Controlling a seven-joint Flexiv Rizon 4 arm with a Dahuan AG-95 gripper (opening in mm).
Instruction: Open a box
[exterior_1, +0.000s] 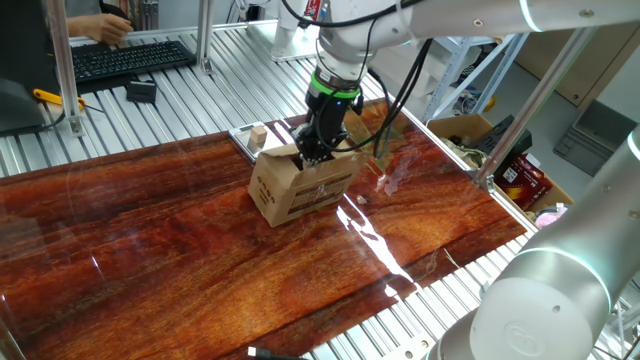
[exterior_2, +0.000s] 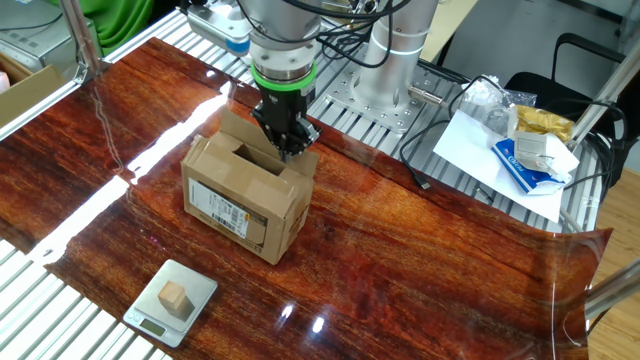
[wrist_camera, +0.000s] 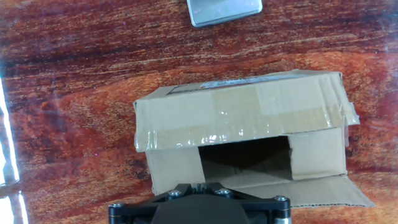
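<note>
The box (exterior_1: 300, 188) (exterior_2: 240, 195) (wrist_camera: 242, 118), a small brown carton, stands on the red-brown wooden table (exterior_1: 150, 250). Its printed label faces the other fixed view. One long top flap still lies flat under clear tape. The opposite long flap (wrist_camera: 298, 190) is folded outward, which leaves a dark opening (wrist_camera: 245, 155) between the two short end flaps. My gripper (exterior_1: 312, 152) (exterior_2: 283, 145) (wrist_camera: 198, 186) is shut and points straight down. Its tips sit at the edge of that opening, beside the outward flap. Nothing shows between the fingers.
A small scale (exterior_2: 170, 300) (exterior_1: 245, 138) (wrist_camera: 224, 11) with a wooden cube (exterior_2: 175, 297) lies beside the box. At the table's side there is a larger open carton (exterior_1: 470, 130). Papers and a blue packet (exterior_2: 525, 160) lie by the arm's base. A keyboard (exterior_1: 130, 58) is at the back.
</note>
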